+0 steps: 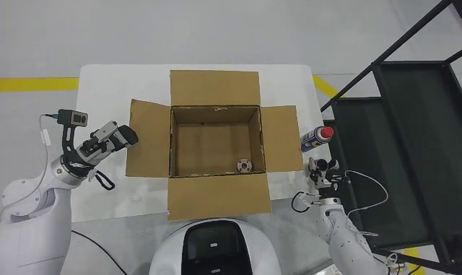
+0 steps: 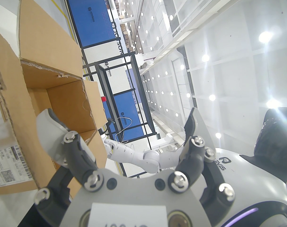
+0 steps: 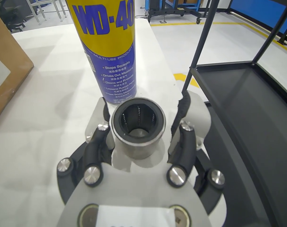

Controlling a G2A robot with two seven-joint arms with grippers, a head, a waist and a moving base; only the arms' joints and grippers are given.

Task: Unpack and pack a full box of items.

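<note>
An open cardboard box (image 1: 216,141) sits mid-table with all flaps folded out. A small round metal part (image 1: 245,164) lies in its near right corner. My left gripper (image 1: 119,134) hovers by the left flap; in the left wrist view it (image 2: 121,128) is open and holds nothing, with the box (image 2: 51,60) beside it. My right gripper (image 1: 323,167) is at the table's right edge. In the right wrist view it (image 3: 145,106) stands open around an upright metal cylinder (image 3: 138,128), with a gap on one side. A blue and yellow spray can (image 3: 105,36) stands just beyond.
The spray can (image 1: 317,136) stands beside the box's right flap. A black metal rack (image 1: 404,152) stands close against the table's right side. The white table (image 1: 108,87) has bare room left of and behind the box.
</note>
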